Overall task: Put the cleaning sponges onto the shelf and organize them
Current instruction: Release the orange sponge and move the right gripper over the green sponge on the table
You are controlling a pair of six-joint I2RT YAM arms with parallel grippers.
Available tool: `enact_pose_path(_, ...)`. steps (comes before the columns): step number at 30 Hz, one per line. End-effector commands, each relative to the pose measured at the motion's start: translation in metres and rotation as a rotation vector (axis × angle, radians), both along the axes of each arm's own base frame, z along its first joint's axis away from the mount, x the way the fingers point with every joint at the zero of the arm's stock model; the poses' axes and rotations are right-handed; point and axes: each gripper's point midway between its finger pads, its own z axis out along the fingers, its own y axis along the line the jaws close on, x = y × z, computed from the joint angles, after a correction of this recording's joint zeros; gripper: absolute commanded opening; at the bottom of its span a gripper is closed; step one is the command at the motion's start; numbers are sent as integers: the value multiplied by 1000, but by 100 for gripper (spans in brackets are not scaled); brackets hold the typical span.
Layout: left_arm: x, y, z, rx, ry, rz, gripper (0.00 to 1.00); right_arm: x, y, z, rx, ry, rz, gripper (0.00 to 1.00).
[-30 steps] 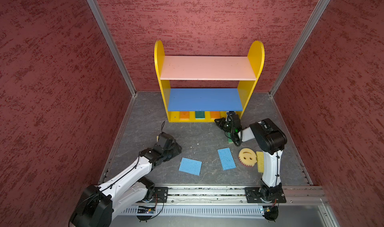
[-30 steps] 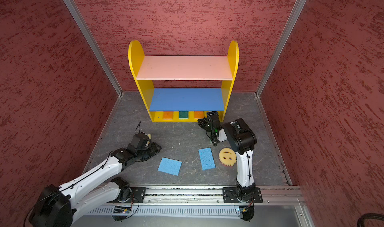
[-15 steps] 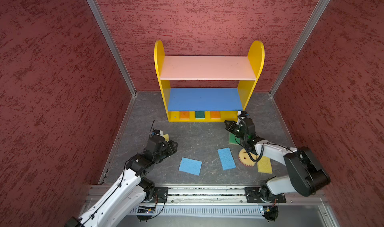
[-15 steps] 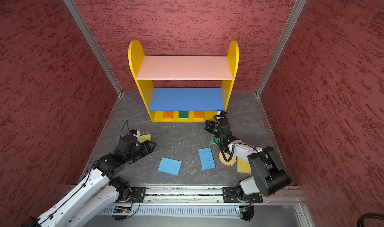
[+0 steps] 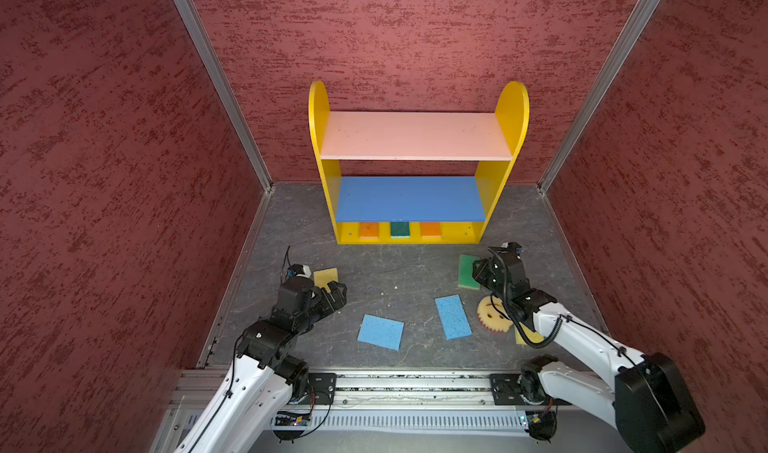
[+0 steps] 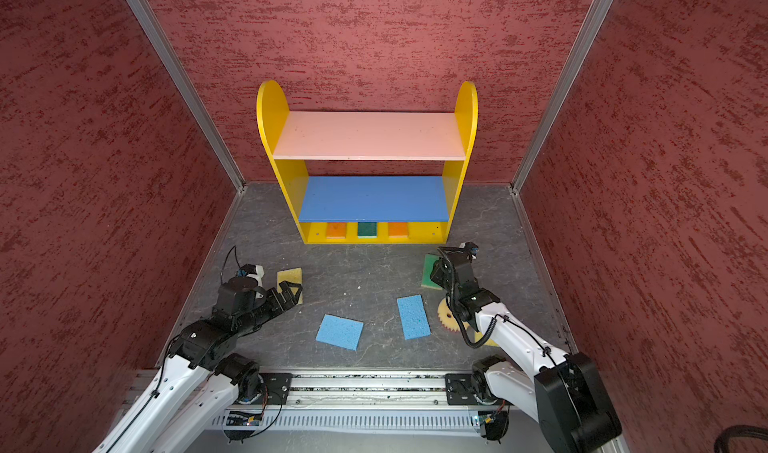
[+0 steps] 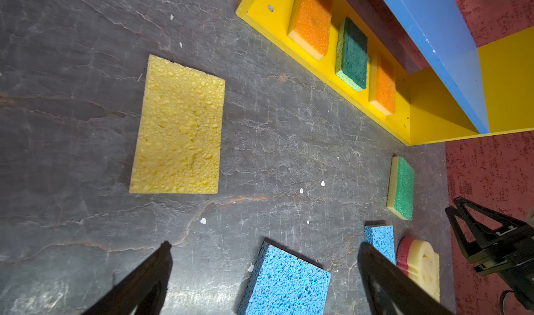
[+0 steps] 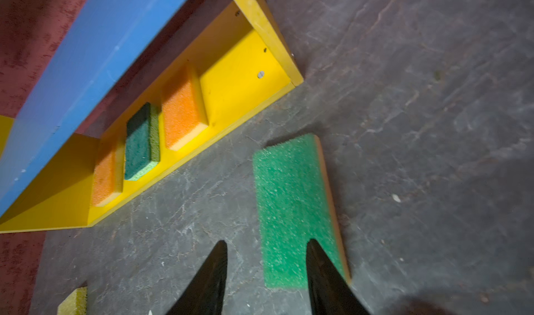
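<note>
Right wrist: right tool (image 8: 266, 240) spread astride green sponge (image 8: 289, 198) edge; left tool (image 7: 264, 242) spread near yellow sponge (image 7: 179, 125).

Shelf (image 5: 415, 135): painted boards, smooth, semi-gloss. Desk (image 5: 395, 272): dark stone-look sheet, matt, pale veins. Yellow sponge (image 7: 179, 125) in front of shelf: open-pore foam, rough. Green sponge (image 8: 291, 206) near shelf: coarse scour face on finer foam layer. Walls (image 5: 104, 160) behind shelf: rough red plaster-like finish.
</note>
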Motion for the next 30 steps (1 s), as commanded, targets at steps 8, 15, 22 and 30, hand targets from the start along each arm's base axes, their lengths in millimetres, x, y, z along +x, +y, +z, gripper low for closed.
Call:
enact_pose_path(8, -3, 1, -8, -26, 6, -30, 100, -7, -3, -38, -12, 135, -45, 53)
enact_pose_path(15, 0, 1, -5, -65, -15, -26, 100, -6, -1, -57, -10, 180, -47, 51)
enact_pose_path(22, 4, 4, -6, -96, -7, -10, 100, 3, 14, -66, 24, 177, 6, 39)
enact_pose_path(30, 8, 5, -16, -140, 20, -3, 99, 7, 15, -51, 20, 118, 28, 17)
